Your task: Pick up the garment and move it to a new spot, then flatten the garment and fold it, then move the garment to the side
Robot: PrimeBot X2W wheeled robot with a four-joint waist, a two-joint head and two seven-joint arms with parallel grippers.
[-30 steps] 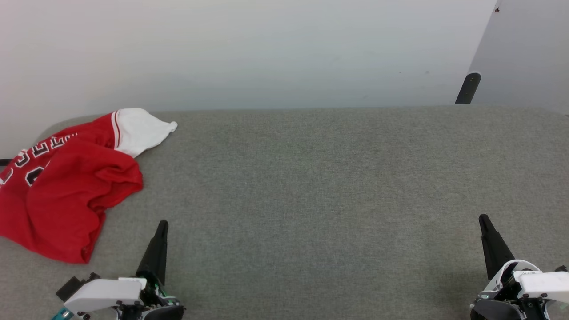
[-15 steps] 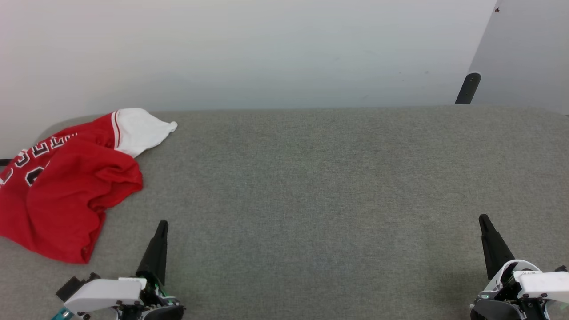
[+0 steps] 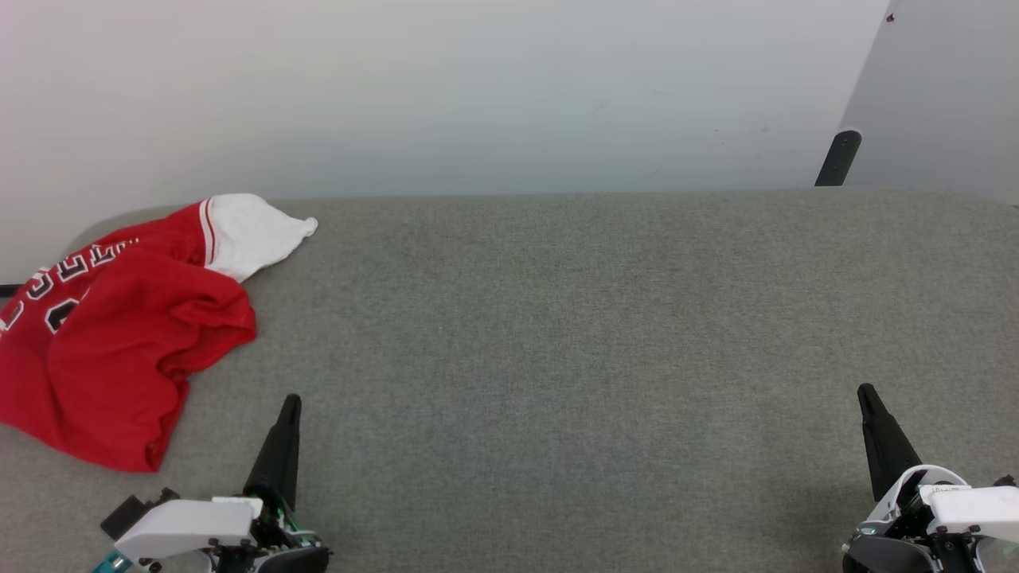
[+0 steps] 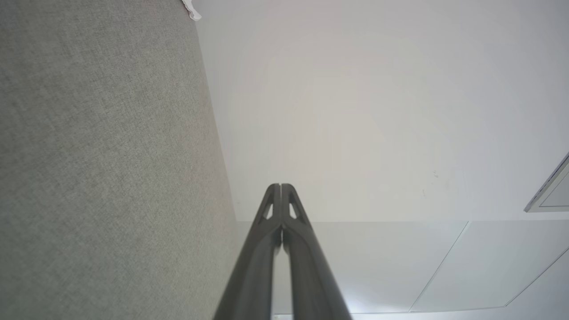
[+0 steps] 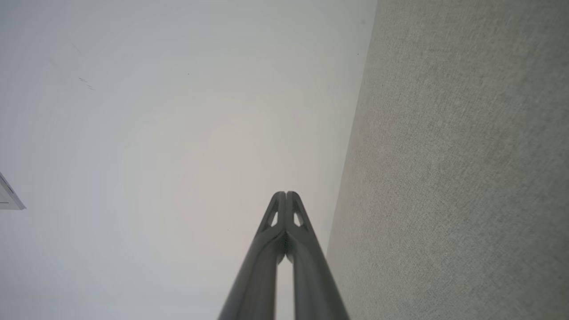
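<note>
left pincer [image 3: 291, 403] lower left of frame: fingers pressed together, no gap, holding nothing. right pincer [image 3: 865, 393] lower right: same, fully closed and empty. both sit over bare grey worktop [image 3: 557, 358], tips pointing toward the pale wall [image 3: 478, 95]; they don't touch the surface. garment [image 3: 119, 342] lies crumpled at the left edge of frame, up-left of the left pincer, near but apart. white sleeve by the worktop's far edge, black lettering partly cut off.

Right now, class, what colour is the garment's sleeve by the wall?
White, joined to the red garment by striped trim; the head view shows it best.
</note>
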